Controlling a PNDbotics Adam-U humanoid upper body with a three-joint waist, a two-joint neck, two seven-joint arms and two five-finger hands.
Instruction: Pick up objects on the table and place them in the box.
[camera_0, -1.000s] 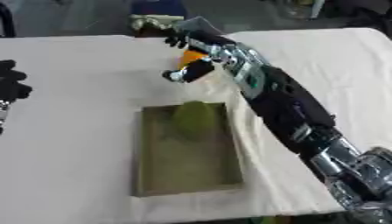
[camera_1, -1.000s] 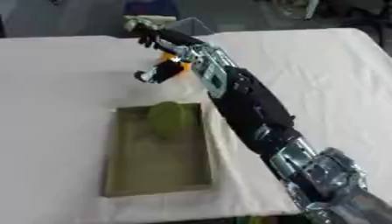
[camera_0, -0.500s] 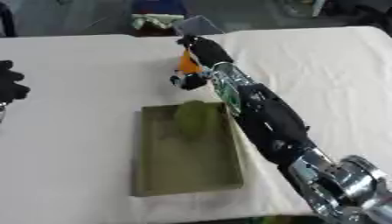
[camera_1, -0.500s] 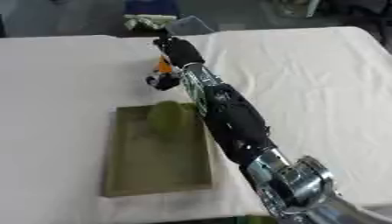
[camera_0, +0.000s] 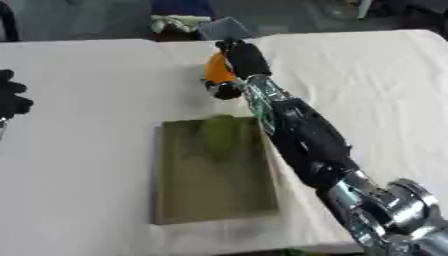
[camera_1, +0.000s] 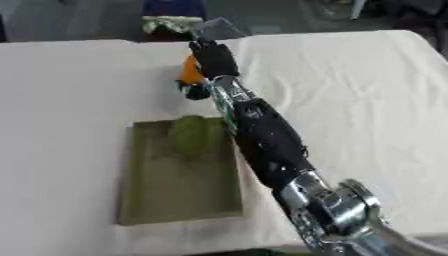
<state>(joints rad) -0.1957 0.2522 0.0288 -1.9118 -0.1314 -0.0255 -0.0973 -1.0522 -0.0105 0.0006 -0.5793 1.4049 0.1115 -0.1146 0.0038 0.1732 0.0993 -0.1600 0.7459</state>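
Right hand (camera_0: 240, 60) grips an orange object (camera_0: 216, 73) (beyond the box (camera_0: 175, 200)).

I can read no writing, label, brand, number or sign on anything before me: none on the box (camera_0: 175, 200), none on the cloth-covered table (camera_0: 79, 100), none on my own arm (camera_0: 302, 140)

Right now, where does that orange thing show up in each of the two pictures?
Left eye view: the orange thing sits upper middle, under the right hand, beyond the box's far edge.
Right eye view: it sits upper middle, a little further left, beside the same hand.
Shared landmark: the green thing at the box's far end, just nearer than the orange one.
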